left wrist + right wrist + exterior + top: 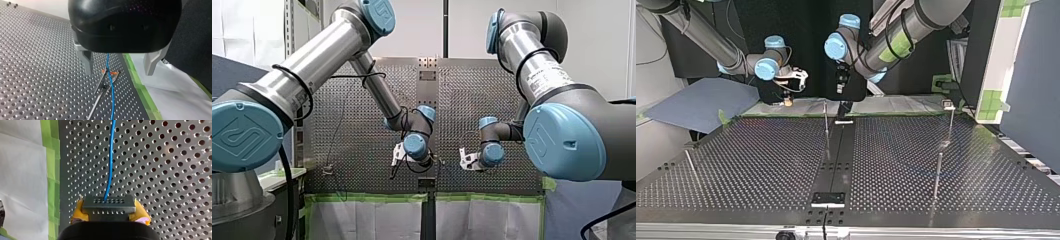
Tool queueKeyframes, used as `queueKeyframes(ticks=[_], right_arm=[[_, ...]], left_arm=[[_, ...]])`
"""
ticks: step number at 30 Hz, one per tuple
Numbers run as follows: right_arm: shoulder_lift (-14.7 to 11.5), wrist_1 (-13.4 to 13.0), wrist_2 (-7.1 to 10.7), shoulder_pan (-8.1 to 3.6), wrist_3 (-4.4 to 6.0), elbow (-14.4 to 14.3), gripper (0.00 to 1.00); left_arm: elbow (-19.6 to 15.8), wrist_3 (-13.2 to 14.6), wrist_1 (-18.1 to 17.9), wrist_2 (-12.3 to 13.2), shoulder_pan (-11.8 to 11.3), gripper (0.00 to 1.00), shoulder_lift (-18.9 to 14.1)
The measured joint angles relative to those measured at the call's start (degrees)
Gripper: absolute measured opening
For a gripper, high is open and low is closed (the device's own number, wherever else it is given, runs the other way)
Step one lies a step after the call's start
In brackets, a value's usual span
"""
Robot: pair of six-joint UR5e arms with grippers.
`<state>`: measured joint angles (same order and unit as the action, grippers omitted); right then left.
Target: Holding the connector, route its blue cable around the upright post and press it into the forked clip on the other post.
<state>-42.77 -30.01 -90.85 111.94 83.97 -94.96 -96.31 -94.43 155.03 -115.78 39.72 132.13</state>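
Two robot arms reach over a perforated metal table [761, 160]. My right gripper [109, 213] is clenched on a black connector [108, 203], with yellow pads [76, 213] pressed against its two sides. A blue cable [110, 162] leaves the connector's front face and runs straight ahead over the table. In the top view this gripper hangs at the table's far edge, left of centre, just beside green tape [140, 83] that borders the table. My left gripper [119, 73] is released, its two metal fingers [88, 62] spread wide and holding nothing. It hovers over the far middle of the table. Beneath it, between the fingers, the cable crosses a forked clip [110, 72] with orange tips on top of a thin post [98, 88]; whether the cable sits inside the fork cannot be told. More thin posts stand at the table's right and near left in the top view
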Motion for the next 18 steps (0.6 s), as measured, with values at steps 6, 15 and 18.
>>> queueKeyframes(ticks=[6, 15, 18], right_arm=[[0.0, 0.0, 0.05, 0.01, 0.02, 0.0, 0.00], [-1.0, 0.0, 2.65, 0.73, -0.81, -0.9, 0.00], [-2.3, -0.9, 3.91, 0.83, -0.16, -2.1, 0.00]], left_arm=[[0.0, 0.5, -0.9, 2.4, 0.1, 1.00, 0.0], [0.0, -0.4, -0.5, 6.9, 0.1, 1.00, 0.0], [0.0, -1.6, -0.9, 7.6, -0.2, 1.00, 0.0]])
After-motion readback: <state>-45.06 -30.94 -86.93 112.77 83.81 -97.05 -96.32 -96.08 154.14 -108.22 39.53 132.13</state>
